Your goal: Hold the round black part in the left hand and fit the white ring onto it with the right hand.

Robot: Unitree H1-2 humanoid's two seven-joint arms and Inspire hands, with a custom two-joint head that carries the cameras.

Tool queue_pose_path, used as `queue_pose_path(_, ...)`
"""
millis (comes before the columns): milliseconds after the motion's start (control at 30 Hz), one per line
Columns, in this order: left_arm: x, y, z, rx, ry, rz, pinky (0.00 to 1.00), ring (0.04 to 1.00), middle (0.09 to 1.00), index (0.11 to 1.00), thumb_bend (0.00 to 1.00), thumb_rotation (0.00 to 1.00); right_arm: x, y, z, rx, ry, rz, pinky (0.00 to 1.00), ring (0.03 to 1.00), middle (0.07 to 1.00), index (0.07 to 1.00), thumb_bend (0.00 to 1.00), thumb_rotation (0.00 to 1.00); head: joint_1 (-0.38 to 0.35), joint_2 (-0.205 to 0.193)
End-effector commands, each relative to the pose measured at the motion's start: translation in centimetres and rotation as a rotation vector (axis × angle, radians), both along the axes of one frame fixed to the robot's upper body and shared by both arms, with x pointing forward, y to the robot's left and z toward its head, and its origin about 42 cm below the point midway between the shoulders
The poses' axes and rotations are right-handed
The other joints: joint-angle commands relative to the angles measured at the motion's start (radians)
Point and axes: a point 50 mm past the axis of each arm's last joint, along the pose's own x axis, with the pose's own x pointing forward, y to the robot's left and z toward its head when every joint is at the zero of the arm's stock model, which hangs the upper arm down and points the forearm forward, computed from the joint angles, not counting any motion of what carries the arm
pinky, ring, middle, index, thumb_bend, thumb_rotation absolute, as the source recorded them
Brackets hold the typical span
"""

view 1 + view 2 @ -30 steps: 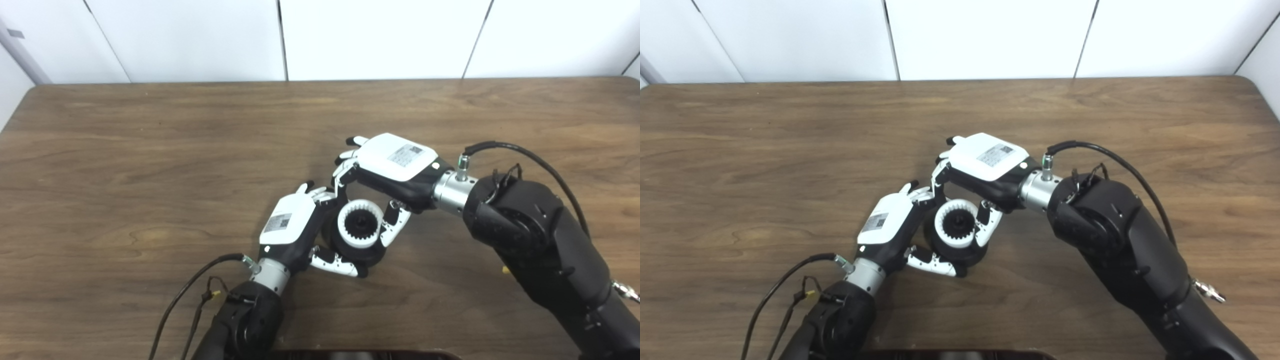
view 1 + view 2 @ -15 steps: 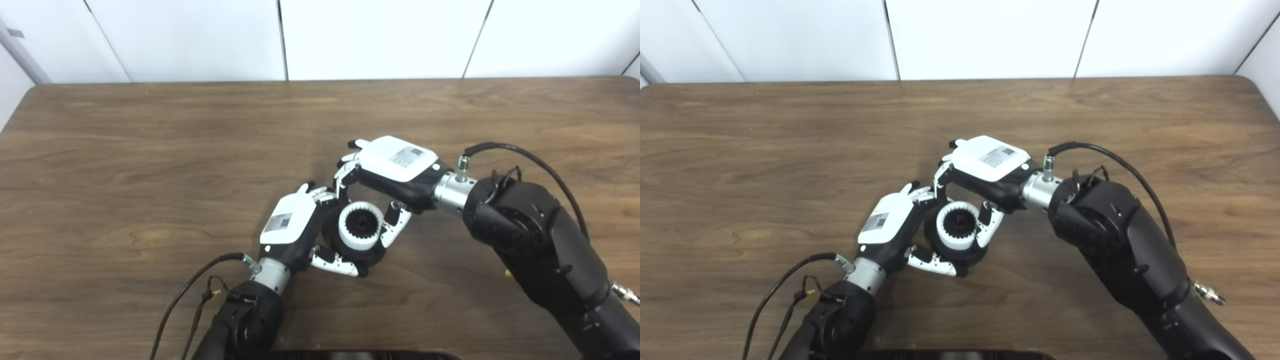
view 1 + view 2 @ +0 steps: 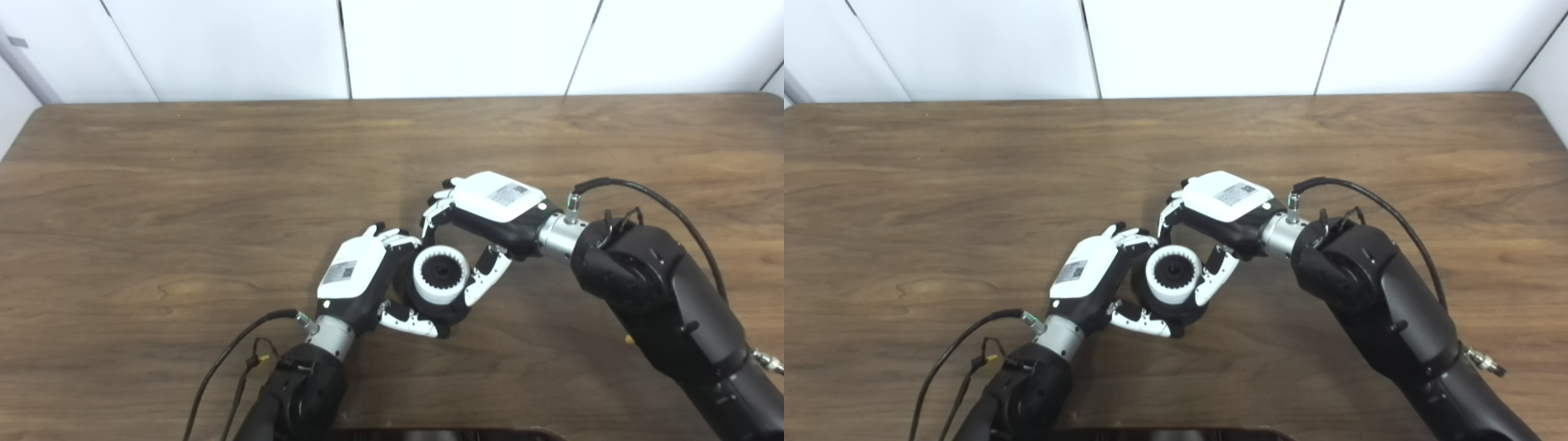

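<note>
Left hand: our left hand (image 3: 358, 275) is closed around the round black part (image 3: 454, 311), fingers curled over its far side and thumb (image 3: 409, 321) wrapped under its near edge.
Right hand: our right hand (image 3: 490, 211) sits just beside the part on its right, back of the hand turned up. Its fingers (image 3: 432, 214) arch apart above the far rim and its thumb (image 3: 484, 282) reaches down along the right side. We see it gripping nothing; whether the thumb tip touches the ring we cannot tell.
Round black part: we hold it low over the table, near the middle of the near half, its open face turned up toward the cameras.
White ring: the white ring (image 3: 441, 274) is seated on top of the black part, upright and centred, its inner teeth showing around a dark core.
Arms: our left arm (image 3: 1023, 392) comes up from the bottom edge left of centre, the right arm (image 3: 1390, 324) from the lower right corner; a black cable (image 3: 1366, 196) loops over the right wrist.
Table: the wooden table (image 3: 184, 184) spreads brown on every side, with white wall panels (image 3: 459, 43) behind its far edge.
</note>
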Motion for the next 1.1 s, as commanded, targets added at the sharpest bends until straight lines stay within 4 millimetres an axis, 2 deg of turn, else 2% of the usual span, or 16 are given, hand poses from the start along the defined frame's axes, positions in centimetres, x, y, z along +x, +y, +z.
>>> queue_pose_path(0,-0.1,-0.1,0.3,-0.002,0.008,-0.019,1.0,0.871,0.775,0.483,0.52,0.06,0.4,-0.6,1.2,0.008,-0.057,-0.013,0.99,0.912,0.818,0.671,1.0,0.35,-0.001,0.001)
queue_pose_path(267,0.0,-0.2,0.2,0.001,0.009,-0.015,1.0,0.87,0.775,0.483,0.52,0.06,0.3,-0.6,2.6,0.051,-0.079,-0.022,0.99,0.92,0.823,0.677,1.0,0.36,-0.002,-0.001)
queue_pose_path(400,0.1,-0.1,0.0,0.005,0.005,-0.016,1.0,0.868,0.771,0.483,0.52,0.06,0.1,-0.6,4.0,0.067,-0.109,-0.014,0.97,0.915,0.822,0.675,1.0,0.36,-0.003,-0.003)
queue_pose_path(767,0.2,0.2,0.0,0.029,0.004,-0.01,0.99,0.868,0.773,0.484,0.52,0.06,-0.5,-1.4,7.7,0.067,-0.138,-0.019,1.0,0.932,0.844,0.692,1.0,0.36,-0.005,-0.005)
queue_pose_path(1067,0.2,0.6,0.0,0.048,0.004,-0.005,0.97,0.844,0.755,0.485,0.52,0.07,-0.3,-2.1,8.3,0.06,-0.14,-0.046,1.0,0.935,0.844,0.684,1.0,0.36,-0.006,-0.006)
